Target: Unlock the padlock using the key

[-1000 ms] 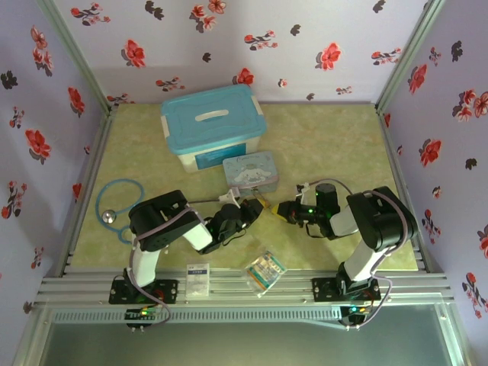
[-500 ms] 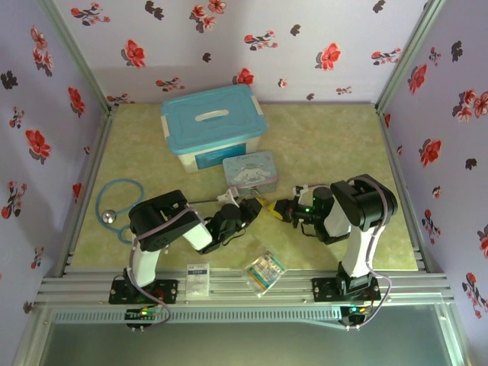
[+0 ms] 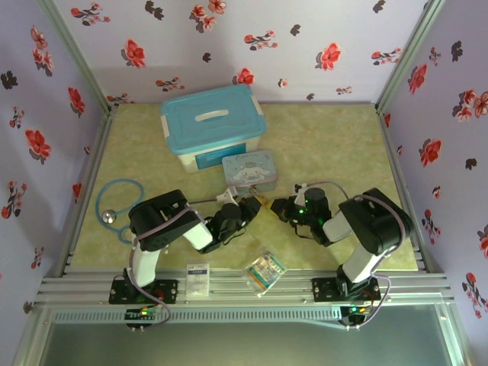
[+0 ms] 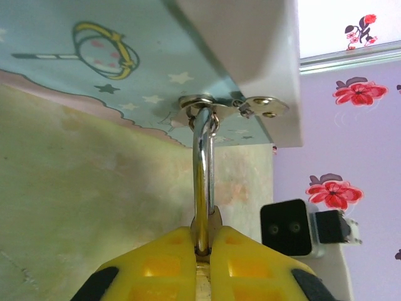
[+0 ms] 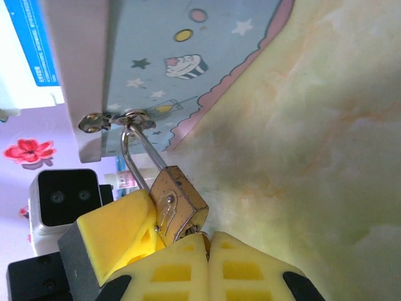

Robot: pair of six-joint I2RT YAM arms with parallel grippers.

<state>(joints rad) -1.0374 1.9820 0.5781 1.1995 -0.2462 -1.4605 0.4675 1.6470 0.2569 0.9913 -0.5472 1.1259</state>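
The step in hand looks like the key work itself: the lock is held, the key is at its base, and the turn is not yet done.

Nearest, at the bottom centre of the right wrist view, the right gripper has its yellow pads pressed together with no gap. Only a small glint of the key shows just above them, touching the lower end of the padlock. I cannot tell how deep it sits in the keyway.

The brass body hangs tilted at lower left of centre. A yellow pad of the other arm lies against its left side.

In the left wrist view, the left gripper at bottom centre is narrowed right down. It pinches the lock where the shackle enters the body.

The shackle runs up the middle of that frame and through the metal hasp on the cartoon tin. Both its legs appear seated, so the lock reads as closed.

The next move calls for a twist of the right wrist about the key's axis. Meanwhile the left grip must keep the body from swinging on the hasp.

Beyond the tin, at upper centre of the top view, stands a blue-lidded box.
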